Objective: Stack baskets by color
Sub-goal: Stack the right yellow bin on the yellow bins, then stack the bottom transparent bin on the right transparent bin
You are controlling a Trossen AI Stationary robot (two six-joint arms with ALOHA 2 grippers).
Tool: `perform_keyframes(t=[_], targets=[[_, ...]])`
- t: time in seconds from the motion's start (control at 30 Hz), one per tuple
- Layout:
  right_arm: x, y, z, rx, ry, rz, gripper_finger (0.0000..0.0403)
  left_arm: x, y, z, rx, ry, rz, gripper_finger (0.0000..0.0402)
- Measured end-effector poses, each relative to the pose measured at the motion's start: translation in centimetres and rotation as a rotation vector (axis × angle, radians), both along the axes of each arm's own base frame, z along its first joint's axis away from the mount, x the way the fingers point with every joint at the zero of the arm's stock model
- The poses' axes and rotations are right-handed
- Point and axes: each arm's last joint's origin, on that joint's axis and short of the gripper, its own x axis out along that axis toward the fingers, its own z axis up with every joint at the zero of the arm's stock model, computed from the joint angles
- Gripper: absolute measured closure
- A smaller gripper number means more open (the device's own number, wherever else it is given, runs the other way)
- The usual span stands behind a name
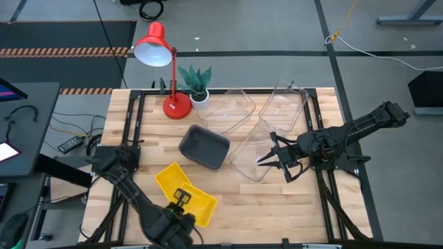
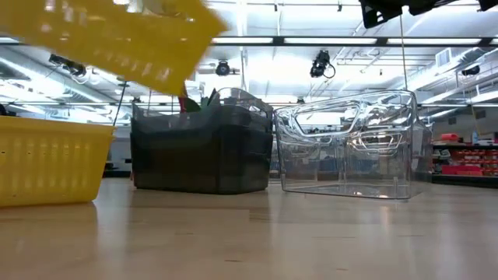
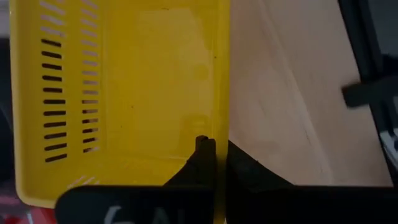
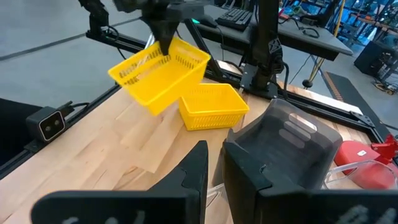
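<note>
My left gripper (image 3: 217, 144) is shut on a yellow basket (image 1: 202, 205), held up in the air near the table's front edge. A second yellow basket (image 1: 168, 178) stands on its bottom on the table, just left of the raised one. A dark grey basket (image 1: 204, 146) stands at mid-table. Three clear baskets (image 1: 228, 111) (image 1: 284, 107) (image 1: 250, 158) rest behind and to the right of it. My right gripper (image 1: 266, 159) hangs well above the nearest clear basket's edge. Its fingers are close together with nothing between them. My left gripper pinches the rim of one long side wall (image 3: 220, 127), close to a corner, with one finger (image 3: 202, 155) inside the basket and one outside. The fingers point down from above. The basket (image 4: 158, 78) hangs tilted below them, clear of the table and of the other yellow basket (image 4: 211, 106).
A red desk lamp (image 1: 163, 62) and a small potted plant (image 1: 196, 81) stand at the table's far edge, left of centre. Black frame rails run along both table sides. Bare wood (image 1: 277, 207) lies at the near right.
</note>
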Motion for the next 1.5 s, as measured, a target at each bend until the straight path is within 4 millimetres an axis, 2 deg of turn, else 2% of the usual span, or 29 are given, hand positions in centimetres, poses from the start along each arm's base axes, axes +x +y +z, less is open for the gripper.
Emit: perform_keyframes(t=[0.17, 0.4, 0.57, 0.7, 0.87, 1.13, 1.3, 1.5], targets=[[0.0, 0.0, 0.0, 0.004, 0.002, -0.001, 0.0351, -2.9, 2.0, 0.4, 0.014, 0.026, 0.048, 0.0394], [0.0, 0.0, 0.0, 0.004, 0.004, -0.001, 0.0351, -6.6, 4.9, 0.2, 0.039, 0.095, -0.009, 0.0394], [0.0, 0.0, 0.0, 0.004, 0.004, -0.001, 0.0351, -7.8, 6.3, -0.5, 0.093, 0.117, -0.102, 0.0394], [0.0, 0.0, 0.0, 0.003, 0.004, -0.001, 0.0351, -8.1, 6.9, -1.7, 0.156, 0.169, -0.224, 0.0394], [0.0, 0.0, 0.0, 0.001, 0.003, -0.001, 0.0351, -8.4, 7.3, -3.1, 0.189, 0.223, -0.291, 0.0394], [0.0, 0.0, 0.0, -0.001, 0.004, 0.0, 0.0351, -7.7, 6.7, -3.7, 0.127, 0.144, -0.303, 0.0391], [0.0, 0.0, 0.0, -0.003, 0.003, 0.0, 0.0351, -6.8, 5.9, -4.2, 0.063, 0.071, -0.281, 0.036], [0.0, 0.0, 0.0, -0.003, 0.003, 0.0, 0.0351, -5.7, 5.9, -4.5, -0.056, 0.055, -0.117, 0.0306]])
